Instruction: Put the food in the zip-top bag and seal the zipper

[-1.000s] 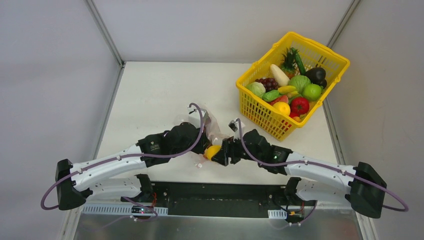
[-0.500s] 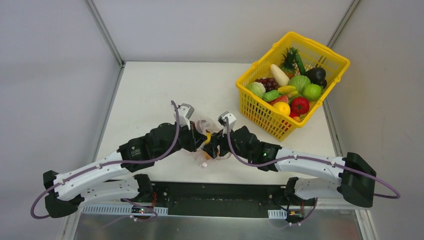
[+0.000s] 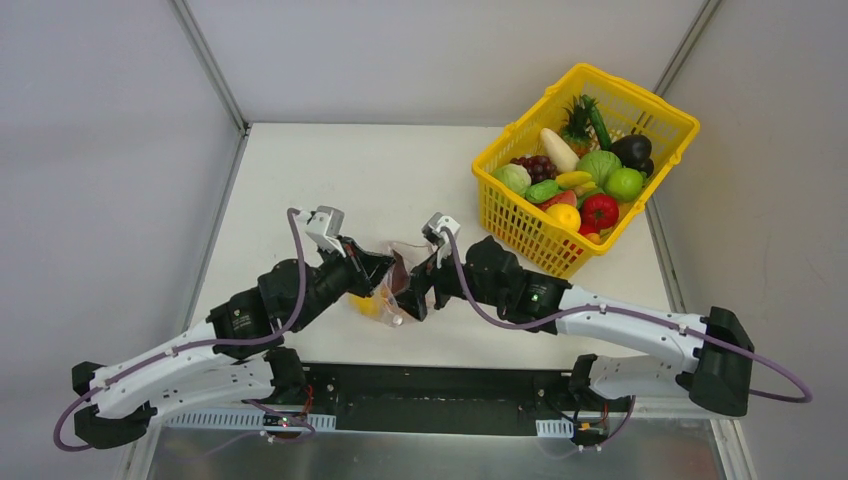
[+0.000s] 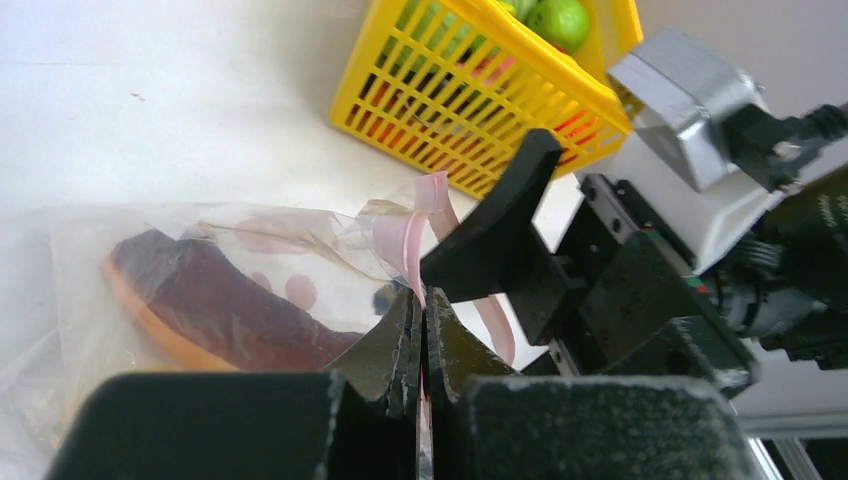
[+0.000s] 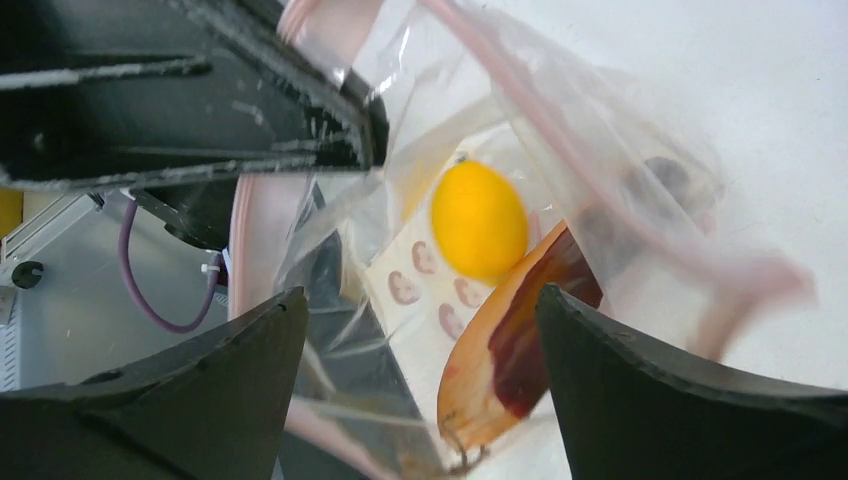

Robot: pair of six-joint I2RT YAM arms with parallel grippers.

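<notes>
The clear zip-top bag hangs between my two grippers near the table's front. My left gripper is shut on its pink zipper, pinching the bag's mouth edge. Inside the bag lie a yellow fruit and a dark red and orange piece of food. My right gripper stands open at the bag's mouth, fingers wide apart on either side of the plastic and holding nothing. In the top view the yellow fruit shows low in the bag, under the left gripper.
A yellow lattice basket stands at the back right, filled with several toy fruits and vegetables. The two wrists nearly touch over the bag. The table's front edge and the arm bases lie in front of the bag.
The right gripper has opened and let the yellow fruit drop into the bag. Both grippers and the bag have shifted left and away from the front edge.
</notes>
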